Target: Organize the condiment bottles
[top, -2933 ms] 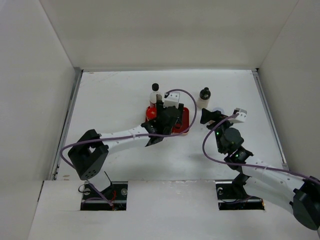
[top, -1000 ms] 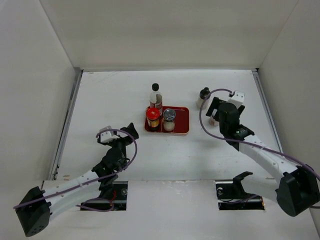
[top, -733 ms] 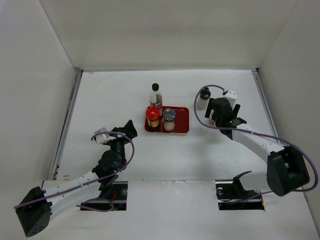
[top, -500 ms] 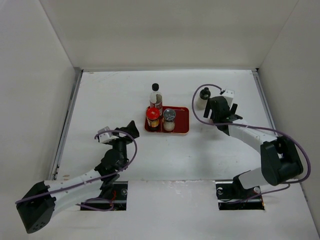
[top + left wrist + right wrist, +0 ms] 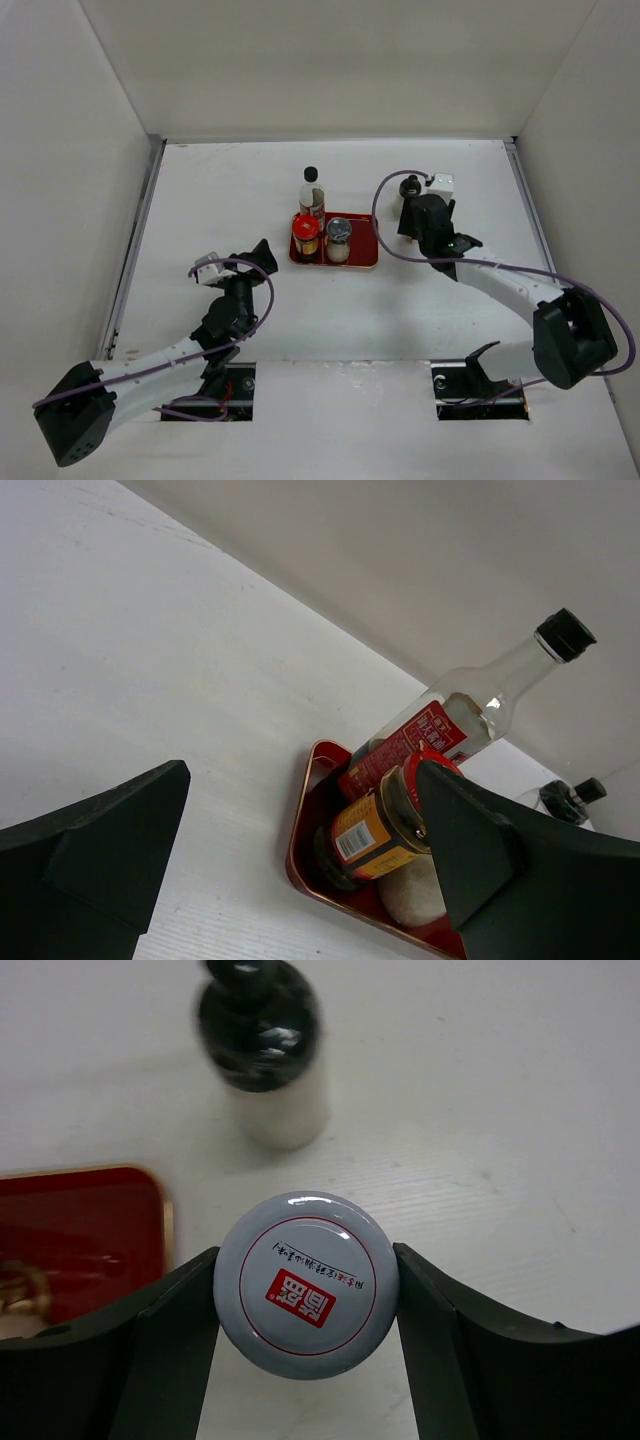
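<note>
My right end effector (image 5: 305, 1310) is clamped on the cap of the grey-capped shaker (image 5: 306, 1282), just beside the red tray (image 5: 90, 1210), so that I can lift it in. My left end effector (image 5: 300, 790) hangs with its fingers apart.

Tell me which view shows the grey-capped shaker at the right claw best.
Right wrist: the grey-capped shaker is centred, seen from above, lid logo clear, the right claw touching both sides. Top external: the claw hides it. Left wrist: not in view.
</note>
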Controlling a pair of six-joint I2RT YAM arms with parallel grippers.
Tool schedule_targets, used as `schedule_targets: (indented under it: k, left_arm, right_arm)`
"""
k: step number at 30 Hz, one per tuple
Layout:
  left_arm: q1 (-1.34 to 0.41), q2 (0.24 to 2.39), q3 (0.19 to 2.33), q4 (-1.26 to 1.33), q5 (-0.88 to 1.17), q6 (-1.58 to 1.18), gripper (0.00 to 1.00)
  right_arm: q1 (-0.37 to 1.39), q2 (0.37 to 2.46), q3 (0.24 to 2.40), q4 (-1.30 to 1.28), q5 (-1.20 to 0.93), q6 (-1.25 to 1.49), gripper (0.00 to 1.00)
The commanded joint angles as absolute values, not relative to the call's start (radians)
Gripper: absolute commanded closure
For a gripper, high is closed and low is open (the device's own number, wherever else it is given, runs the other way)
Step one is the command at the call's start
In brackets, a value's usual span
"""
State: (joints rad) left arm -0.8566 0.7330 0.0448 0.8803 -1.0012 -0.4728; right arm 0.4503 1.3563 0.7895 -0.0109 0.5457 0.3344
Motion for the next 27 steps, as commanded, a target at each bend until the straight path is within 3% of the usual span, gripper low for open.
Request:
schedule_targets:
  k: [1, 13, 27]
  left_arm:
    - [-0.846, 0.755, 0.009, 0.939, -0.989, -0.485, 0.0]
    - [-0.843, 0.778, 0.011, 0.94, -0.986, -0.485, 0.0]
    - [-0.844, 0.796, 0.018, 0.939, -0.985, -0.483, 0.0]
  right_arm:
    - [0.518, 1.314, 0.902, 0.153, 0.535, 0.318, 0.5]
    - [0.57, 1.646, 1.152, 0.252, 0.43, 0.322, 0.5]
    - [0.616, 1.727, 1.12, 0.248, 0.405, 0.379, 0.48]
